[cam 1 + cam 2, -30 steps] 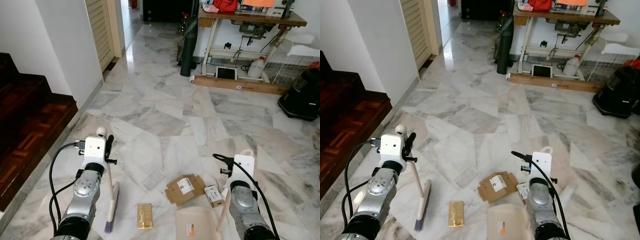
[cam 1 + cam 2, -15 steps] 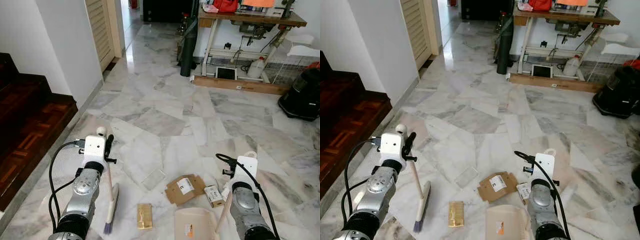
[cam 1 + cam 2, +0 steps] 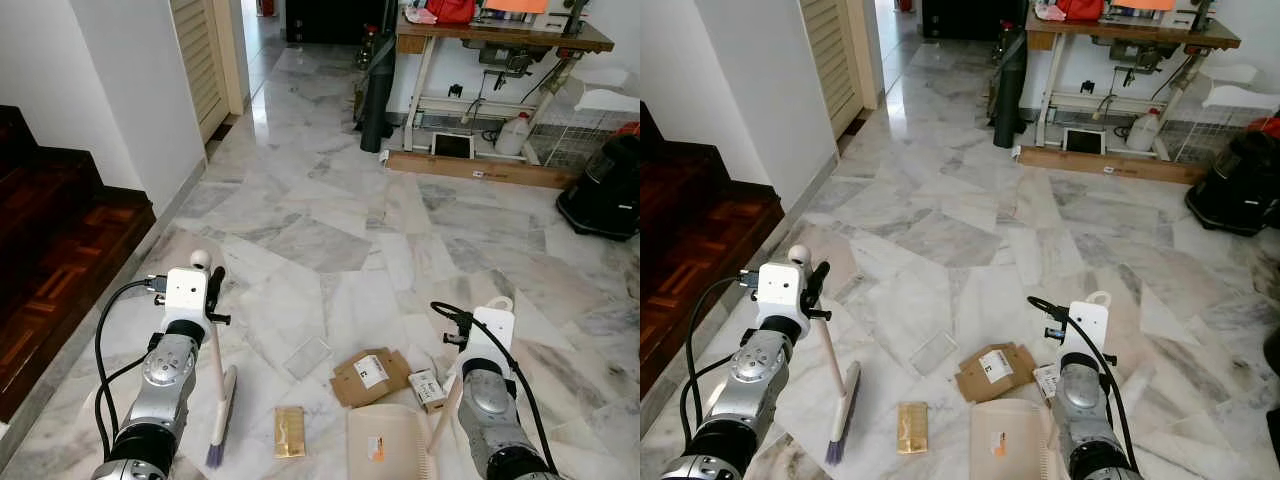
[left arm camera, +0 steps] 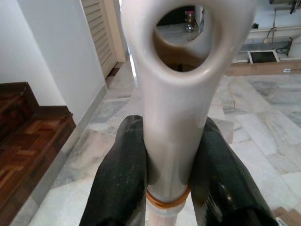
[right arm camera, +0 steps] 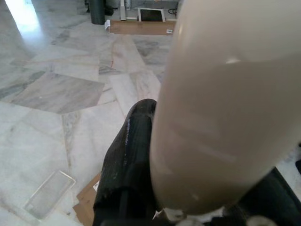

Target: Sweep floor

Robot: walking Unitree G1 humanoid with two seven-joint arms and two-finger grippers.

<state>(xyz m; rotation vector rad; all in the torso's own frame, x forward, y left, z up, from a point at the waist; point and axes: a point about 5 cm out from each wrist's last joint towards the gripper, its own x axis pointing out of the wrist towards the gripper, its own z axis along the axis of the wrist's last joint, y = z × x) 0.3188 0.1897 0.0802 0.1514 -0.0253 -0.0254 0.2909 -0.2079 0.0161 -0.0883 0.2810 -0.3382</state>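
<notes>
Your left claw (image 4: 169,188) is clamped on the broom (image 3: 218,400); your right claw (image 5: 188,188) probably grips the dustpan (image 3: 385,445) handle. The gold packet (image 3: 289,431) lies between bristles and pan.

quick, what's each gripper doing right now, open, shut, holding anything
Left gripper: shut on the broom handle.
Right gripper: shut on the dustpan handle.
</notes>
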